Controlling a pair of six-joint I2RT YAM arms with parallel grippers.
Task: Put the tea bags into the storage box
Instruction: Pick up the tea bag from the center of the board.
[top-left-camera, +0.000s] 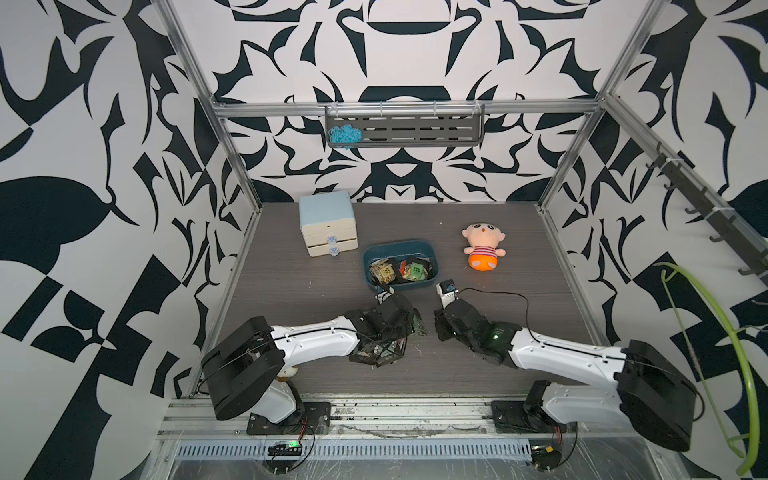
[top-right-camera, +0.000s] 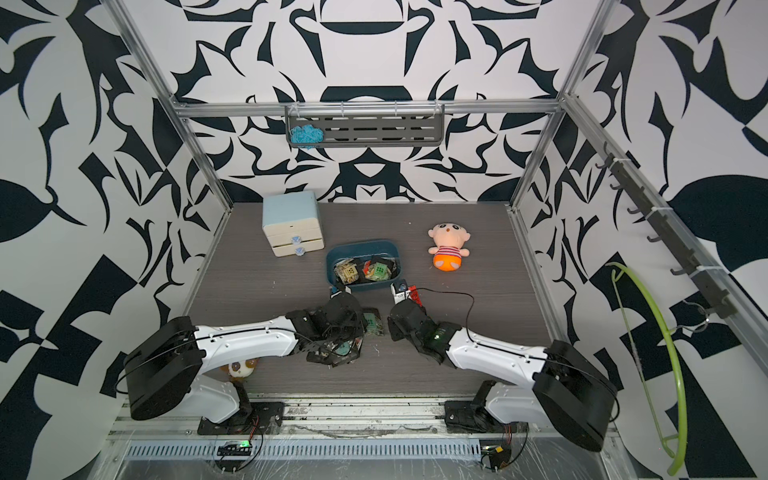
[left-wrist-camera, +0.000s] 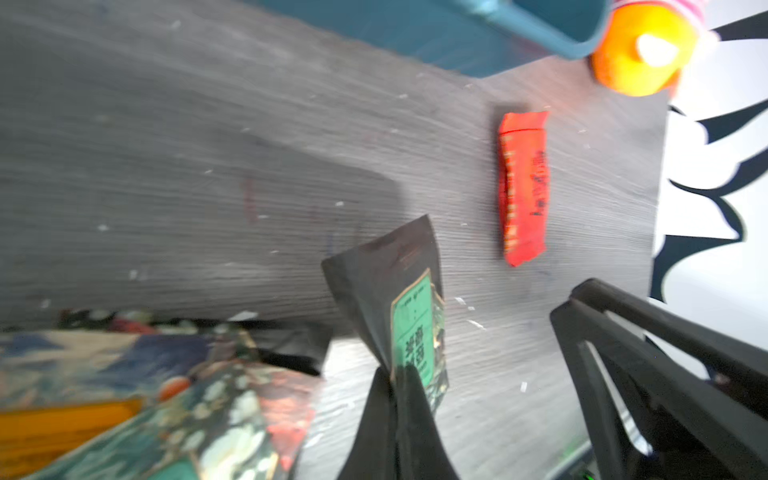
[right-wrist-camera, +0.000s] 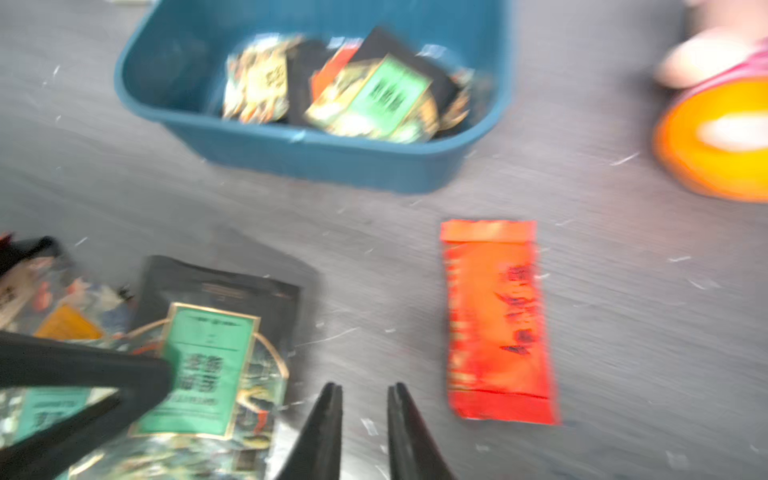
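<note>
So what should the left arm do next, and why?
Probably lift and swing toward the storage box: the left gripper is shut on a green-labelled tea bag, and the box stands open just beyond, several bags already inside.

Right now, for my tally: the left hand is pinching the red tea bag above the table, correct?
No: the left hand pinches the dark green-label tea bag above the table. The left wrist view shows it; the red tea bag lies loose.

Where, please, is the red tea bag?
Right wrist view: the red tea bag lies flat on the table beside the right fingers, outside the storage box.
</note>
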